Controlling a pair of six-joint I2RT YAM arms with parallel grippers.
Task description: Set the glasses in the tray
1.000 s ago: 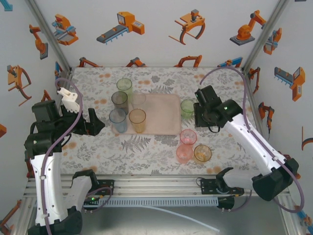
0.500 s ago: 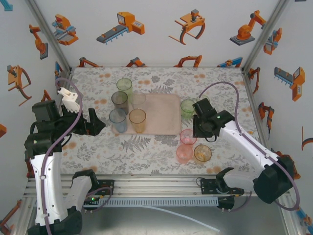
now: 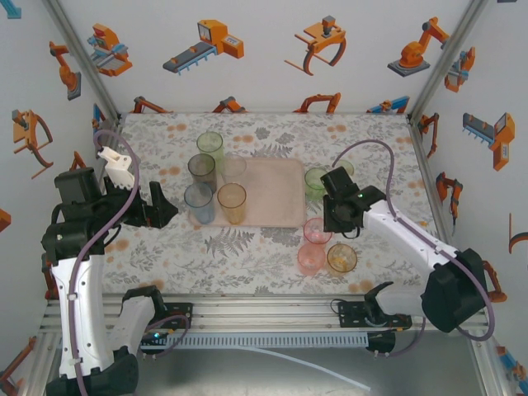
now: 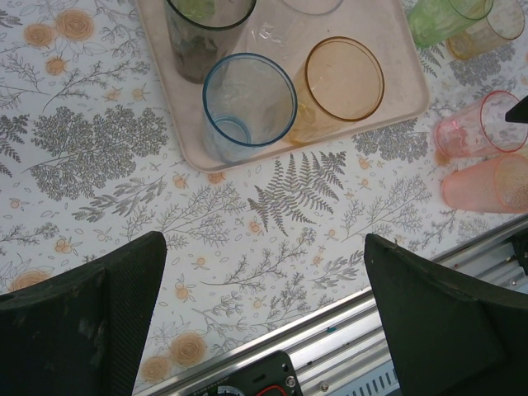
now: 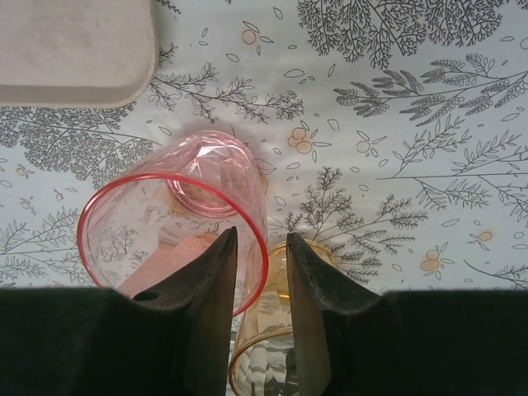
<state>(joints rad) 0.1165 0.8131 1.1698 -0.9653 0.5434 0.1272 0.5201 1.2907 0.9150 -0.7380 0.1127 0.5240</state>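
Looking down on a pink glass (image 5: 173,214), standing upright on the floral table (image 5: 396,124) directly under the right gripper (image 5: 261,238). Holding those fingers only narrowly apart and gripping nothing, hanging one finger over the glass's mouth and the other just outside its wall, with the right-hand arc of the rim running into the gap. Not showing whether either finger is touching the rim. Sitting just under the outer finger, beside the pink one: an amber glass (image 5: 264,363). Standing to the left, seen through the pink glass: a salmon glass (image 3: 310,258). Lying ahead and to the left of these fingers: a corner of the tray (image 5: 74,49).

Spreading the left gripper (image 4: 264,243) wide over bare tablecloth, clasping nothing. Facing the tray's near edge ahead of these fingers, and seeing on it a blue glass (image 4: 247,103) and an orange glass (image 4: 345,78) side by side at that edge, a grey glass (image 4: 206,33) behind the blue, a clear glass (image 3: 233,169) behind the orange. Standing beyond the grey one, at the tray's far corner: a lime glass (image 3: 209,147); not telling whether on the tray or just off it. Standing off the tray, ahead and to the right of the left fingers: a green glass (image 4: 433,18) and a yellowish glass (image 4: 487,25), side by side.
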